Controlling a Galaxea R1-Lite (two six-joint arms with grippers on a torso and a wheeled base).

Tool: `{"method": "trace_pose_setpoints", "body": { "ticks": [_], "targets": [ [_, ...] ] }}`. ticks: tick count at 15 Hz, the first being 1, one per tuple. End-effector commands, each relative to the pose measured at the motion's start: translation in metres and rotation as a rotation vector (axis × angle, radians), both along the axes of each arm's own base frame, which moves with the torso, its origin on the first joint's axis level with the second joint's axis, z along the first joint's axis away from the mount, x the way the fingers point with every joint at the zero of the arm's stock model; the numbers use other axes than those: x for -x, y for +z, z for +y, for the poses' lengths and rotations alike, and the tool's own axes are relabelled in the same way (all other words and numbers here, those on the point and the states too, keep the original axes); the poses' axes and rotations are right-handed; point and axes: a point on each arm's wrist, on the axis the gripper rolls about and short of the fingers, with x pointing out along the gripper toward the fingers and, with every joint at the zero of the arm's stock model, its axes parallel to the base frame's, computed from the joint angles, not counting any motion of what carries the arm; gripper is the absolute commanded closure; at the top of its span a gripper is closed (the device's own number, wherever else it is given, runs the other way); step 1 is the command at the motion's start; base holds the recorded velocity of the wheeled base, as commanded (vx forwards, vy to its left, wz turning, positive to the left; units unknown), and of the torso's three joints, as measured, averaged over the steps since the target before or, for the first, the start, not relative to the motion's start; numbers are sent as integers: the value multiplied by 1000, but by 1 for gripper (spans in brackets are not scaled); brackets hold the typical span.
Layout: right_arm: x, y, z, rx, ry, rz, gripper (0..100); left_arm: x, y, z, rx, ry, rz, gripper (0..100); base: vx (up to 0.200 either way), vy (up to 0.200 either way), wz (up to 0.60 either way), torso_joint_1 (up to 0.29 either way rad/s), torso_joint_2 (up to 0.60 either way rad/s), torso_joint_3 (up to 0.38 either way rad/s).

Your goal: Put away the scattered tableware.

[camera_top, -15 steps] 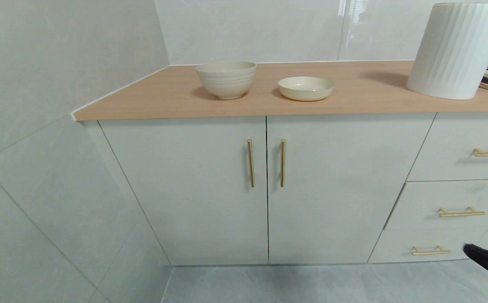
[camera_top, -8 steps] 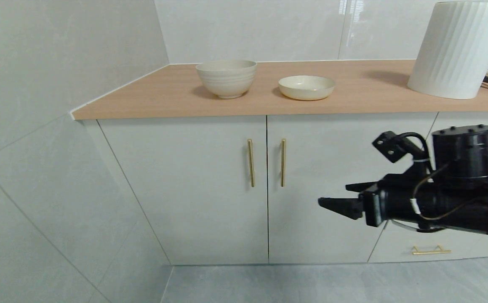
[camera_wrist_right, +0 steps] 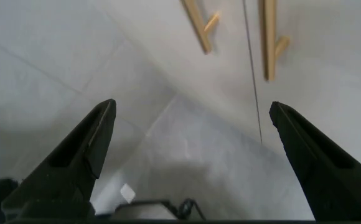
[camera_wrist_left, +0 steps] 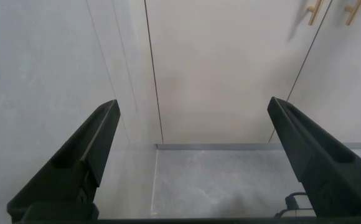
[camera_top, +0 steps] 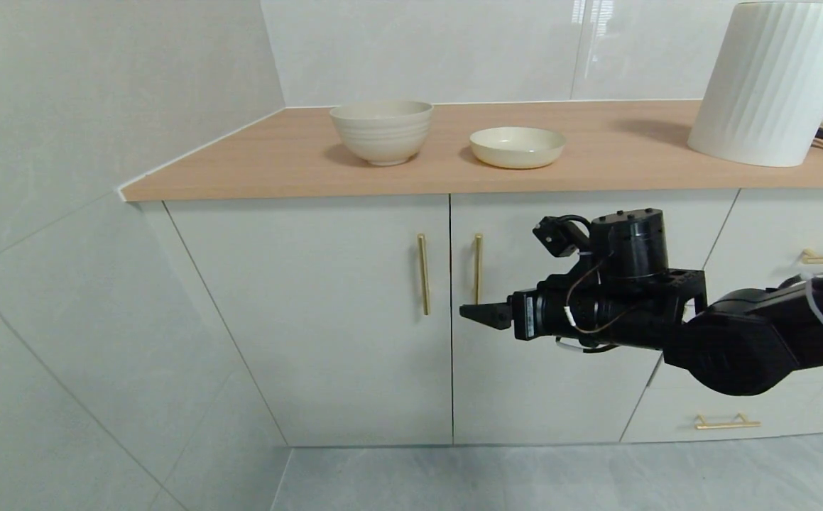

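- Cream-coloured tableware, two pieces: one deep round bowl (camera_top: pixel 381 133) with faint ridges around its outside, and one shallow smooth dish (camera_top: pixel 517 147).
- Both stand upright on the wood-grain counter (camera_top: pixel 276 167), bowl to the left, dish to the right, near each other but apart. Neither is touched by a gripper.
- The right gripper (camera_top: pixel 478 314) hangs below the counter edge in front of the right-hand door, its black tip just beside the lower end of that door's handle. In the right wrist view its two wedge-shaped fingers stand wide apart, holding nothing.
- The left gripper (camera_wrist_left: pixel 192 106) has its fingers spread wide too and is empty, pointing at the grey floor (camera_wrist_left: pixel 218 180) along the foot of the cabinet.
- Under the counter are two flat pale-grey doors (camera_top: pixel 312 319), each with one slim upright brass handle (camera_top: pixel 422 275), the pair set close together at the centre seam.
- Right of the doors are drawers (camera_top: pixel 773 241); two level brass pulls show.
- One tall white ribbed cylinder (camera_top: pixel 773 85) stands at the counter's right end, well apart from the dish.
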Motion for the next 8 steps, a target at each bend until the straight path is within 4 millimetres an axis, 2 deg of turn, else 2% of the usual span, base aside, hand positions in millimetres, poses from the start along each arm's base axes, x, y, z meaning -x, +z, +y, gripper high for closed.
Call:
{"method": "trace_pose_setpoints", "body": {
  "ticks": [1,3,5,8],
  "targets": [
    [-14,0,3,-30,-21,-17,0,0,0,0,0,0,0,0,0,0,0,0,0,0],
    [-21,-5,7,-54,-28,0,0,0,0,0,0,0,-2,0,0,0,0,0,0,0],
    [-35,-13,16,-73,-47,-40,0,0,0,0,0,0,0,0,0,0,0,0,0,0],
    [-44,-19,21,-101,-56,-88,0,0,0,0,0,0,0,0,0,0,0,0,0,0]
  ]
}}
